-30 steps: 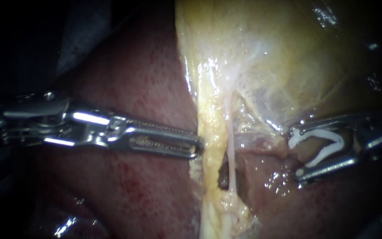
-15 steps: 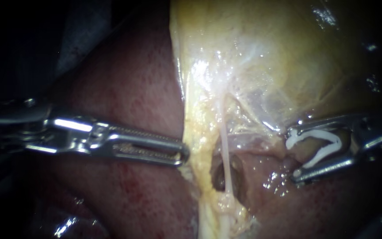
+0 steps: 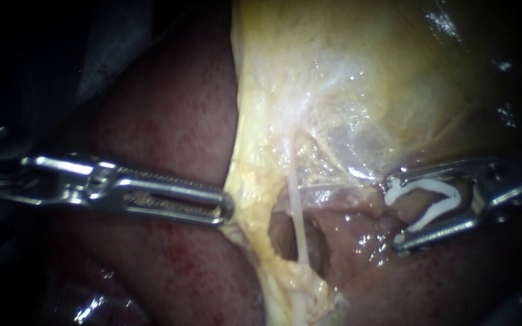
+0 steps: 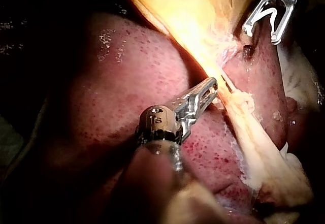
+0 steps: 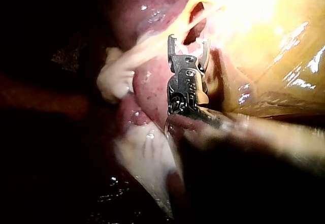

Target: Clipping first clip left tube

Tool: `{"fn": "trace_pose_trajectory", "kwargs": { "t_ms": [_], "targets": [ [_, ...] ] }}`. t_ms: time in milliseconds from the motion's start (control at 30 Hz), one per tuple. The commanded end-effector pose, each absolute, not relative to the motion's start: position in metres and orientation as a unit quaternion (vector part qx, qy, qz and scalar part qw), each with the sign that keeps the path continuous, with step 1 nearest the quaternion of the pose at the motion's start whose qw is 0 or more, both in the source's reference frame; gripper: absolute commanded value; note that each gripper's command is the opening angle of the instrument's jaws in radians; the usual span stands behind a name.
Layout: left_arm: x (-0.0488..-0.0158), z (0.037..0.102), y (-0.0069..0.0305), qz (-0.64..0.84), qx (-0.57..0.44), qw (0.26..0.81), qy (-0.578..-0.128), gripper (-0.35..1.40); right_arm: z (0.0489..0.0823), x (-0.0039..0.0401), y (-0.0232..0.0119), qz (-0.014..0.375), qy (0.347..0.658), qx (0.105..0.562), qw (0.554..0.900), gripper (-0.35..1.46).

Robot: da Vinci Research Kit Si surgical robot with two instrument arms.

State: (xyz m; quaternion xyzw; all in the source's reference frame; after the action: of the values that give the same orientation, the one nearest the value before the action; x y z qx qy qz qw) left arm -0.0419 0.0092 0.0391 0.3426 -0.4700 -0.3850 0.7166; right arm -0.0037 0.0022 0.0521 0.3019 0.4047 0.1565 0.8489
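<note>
Left tool (image 3: 225,208) shaft cropped, gallbladder (image 3: 364,72) top cropped

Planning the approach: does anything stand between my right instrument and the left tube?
Yes. The thin pale tube crosses between the right instrument, its jaws holding the clip, and the yellowish left tube.

Liver (image 3: 170,121) red-speckled maroon — gallbladder (image 3: 364,72) yellow — clip (image 3: 430,183) white.

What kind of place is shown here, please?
Most likely a surgical practice bench, seen close through an endoscope. A dark red liver and a yellowish gallbladder lie exposed; the slender metal left instrument grips a yellow tissue band, the slender right instrument holds a white V-shaped clip in its jaws.
</note>
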Motion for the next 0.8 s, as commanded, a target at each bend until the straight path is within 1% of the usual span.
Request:
{"fn": "trace_pose_trajectory", "kwargs": {
  "t_ms": [33,300,433,567,800],
  "targets": [
    [-0.0420,0.0390,0.0092,-0.385,0.342,0.717,-0.470,-0.35,0.0521,-0.0036,0.0022,0.156,0.405,0.302,0.849,0.51],
    [-0.0420,0.0388,0.0090,-0.386,0.342,0.717,-0.470,-0.35,0.0523,-0.0019,0.0012,0.159,0.404,0.298,0.850,0.53],
    [-0.0421,0.0387,0.0090,-0.386,0.342,0.717,-0.470,-0.35,0.0535,-0.0002,-0.0004,0.160,0.404,0.291,0.852,0.55],
    [-0.0421,0.0386,0.0089,-0.386,0.342,0.717,-0.470,-0.35,0.0551,0.0017,-0.0021,0.149,0.401,0.301,0.852,0.55],
    [-0.0422,0.0386,0.0089,-0.386,0.342,0.717,-0.470,-0.35,0.0573,0.0043,-0.0047,0.135,0.399,0.307,0.853,0.56]
  ]
}}
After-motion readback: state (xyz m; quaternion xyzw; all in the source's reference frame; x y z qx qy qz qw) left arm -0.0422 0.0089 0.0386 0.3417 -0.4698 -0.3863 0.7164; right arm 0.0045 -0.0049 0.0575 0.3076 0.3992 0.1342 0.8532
